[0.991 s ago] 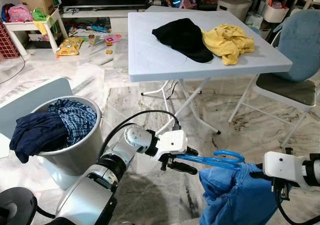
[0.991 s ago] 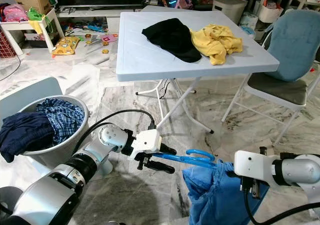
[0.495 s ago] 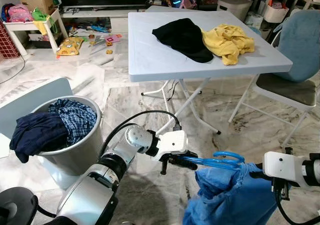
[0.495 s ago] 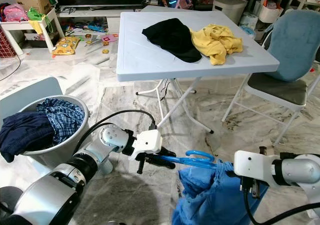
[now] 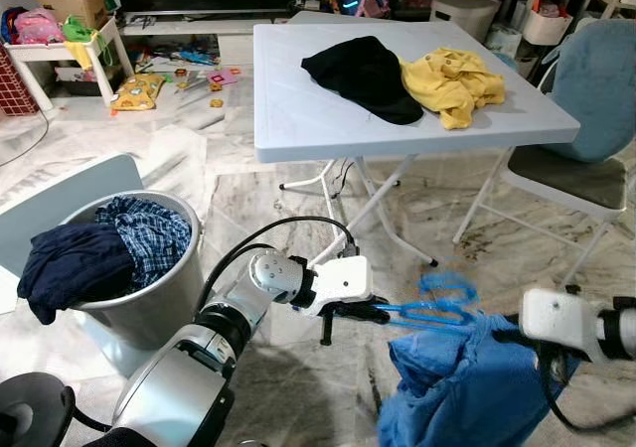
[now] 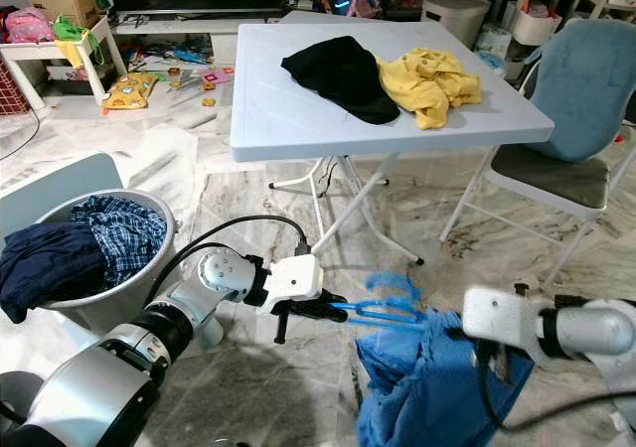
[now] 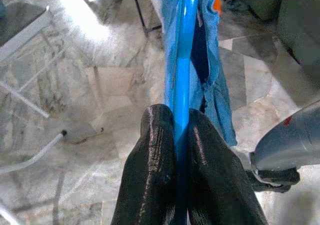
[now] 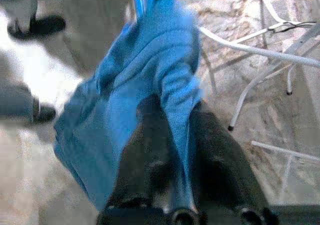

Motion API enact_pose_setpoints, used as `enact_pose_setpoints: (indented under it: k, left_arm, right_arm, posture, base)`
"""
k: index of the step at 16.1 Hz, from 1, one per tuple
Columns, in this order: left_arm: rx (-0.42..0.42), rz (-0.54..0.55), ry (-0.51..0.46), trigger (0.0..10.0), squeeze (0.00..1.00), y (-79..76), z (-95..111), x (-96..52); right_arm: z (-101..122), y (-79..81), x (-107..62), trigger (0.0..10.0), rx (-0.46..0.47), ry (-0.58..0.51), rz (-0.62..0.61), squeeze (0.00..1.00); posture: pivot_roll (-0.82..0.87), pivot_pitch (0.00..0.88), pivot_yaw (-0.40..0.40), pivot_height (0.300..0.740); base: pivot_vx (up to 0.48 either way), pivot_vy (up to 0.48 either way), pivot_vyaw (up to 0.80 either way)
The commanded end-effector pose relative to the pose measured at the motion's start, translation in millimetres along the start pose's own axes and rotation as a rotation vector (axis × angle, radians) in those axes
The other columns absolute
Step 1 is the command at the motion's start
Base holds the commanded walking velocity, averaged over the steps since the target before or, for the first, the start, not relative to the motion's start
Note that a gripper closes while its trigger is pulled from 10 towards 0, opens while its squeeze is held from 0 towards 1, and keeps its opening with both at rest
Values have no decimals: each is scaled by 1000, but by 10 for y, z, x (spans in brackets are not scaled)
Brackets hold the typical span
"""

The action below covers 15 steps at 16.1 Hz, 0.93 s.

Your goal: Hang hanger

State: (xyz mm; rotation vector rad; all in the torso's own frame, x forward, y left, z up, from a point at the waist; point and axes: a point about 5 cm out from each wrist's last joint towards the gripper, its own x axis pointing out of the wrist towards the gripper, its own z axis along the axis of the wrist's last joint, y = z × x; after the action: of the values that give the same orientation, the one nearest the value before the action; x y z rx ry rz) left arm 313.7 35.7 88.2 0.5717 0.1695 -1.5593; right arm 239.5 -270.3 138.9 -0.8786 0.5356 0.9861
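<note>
The robot stands low over the marble floor (image 5: 248, 209) with a blue plastic hanger (image 5: 427, 313) stretched between its two arms, and the job right now looks like working that hanger into the blue garment (image 5: 467, 387) before anything gets hung up. The left gripper (image 7: 179, 150) has its two black fingers (image 7: 150, 185) pressed together on one arm of the hanger, the blue bar running straight out between them. The right gripper (image 8: 176, 135) is pinched on a fold of the blue cloth, fabric bunched between its fingers and spilling down toward the floor. The hook end looks smeared in the head views, so I'd guess things are in motion. To do this well, I'd say the left side should keep the hanger level and steady while the right draws the cloth over the shoulder of the hanger without tugging so hard that the bar slips from its grip; the garment hangs heavy and slack, so it could easily slide off. Off to the robot's left a grey round laundry bin (image 5: 159, 308) holds a blue plaid shirt (image 5: 149, 233), with a dark navy garment (image 5: 75, 263) draped over its rim. On the pale folding table (image 5: 298, 119) beyond lie a black garment (image 5: 363, 74) and a yellow garment (image 5: 452, 84), touching each other, with a blue-backed chair (image 5: 586, 119) beside it.
</note>
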Motion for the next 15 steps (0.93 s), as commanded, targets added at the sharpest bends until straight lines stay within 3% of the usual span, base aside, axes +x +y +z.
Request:
enact_pose_setpoints:
  k: [1,3,6,8,9,11,15]
  left_arm:
    - [-11,36,1,0,0,33,-3,-19]
    - [-22,81,6,0,0,44,-43,-54]
    - [-121,204,-35,0,0,112,-74,-108]
    - [-224,350,-81,0,0,163,-132,-170]
    - [-234,370,-86,0,0,166,-140,-177]
    - [-284,426,-130,0,0,190,-137,-193]
    - [-295,383,-191,0,0,177,-42,-111]
  right_arm:
    - [43,-43,-6,10000,-1,-20,-4,1000]
    - [87,-114,65,10000,-27,-23,-54,1000]
    - [154,-152,93,10000,-107,6,-70,1000]
    - [182,-241,120,10000,-137,23,-156,1000]
    - [153,-260,119,10000,-141,40,-184,1000]
    - [125,-336,180,10000,-34,23,-364,1000]
    - [214,-283,445,10000,267,-83,-641,1000]
  posture:
    - [-55,0,-36,740]
    - [-48,0,-40,740]
    - [-48,0,-40,740]
    - [-45,0,-47,740]
    - [-45,0,-47,740]
    - [-33,0,-49,740]
    - [-25,0,-38,740]
  base:
    - [0,0,0]
    - [0,0,0]
    - [0,0,0]
    - [0,0,0]
    - [0,0,0]
    - [0,0,0]
    - [0,0,0]
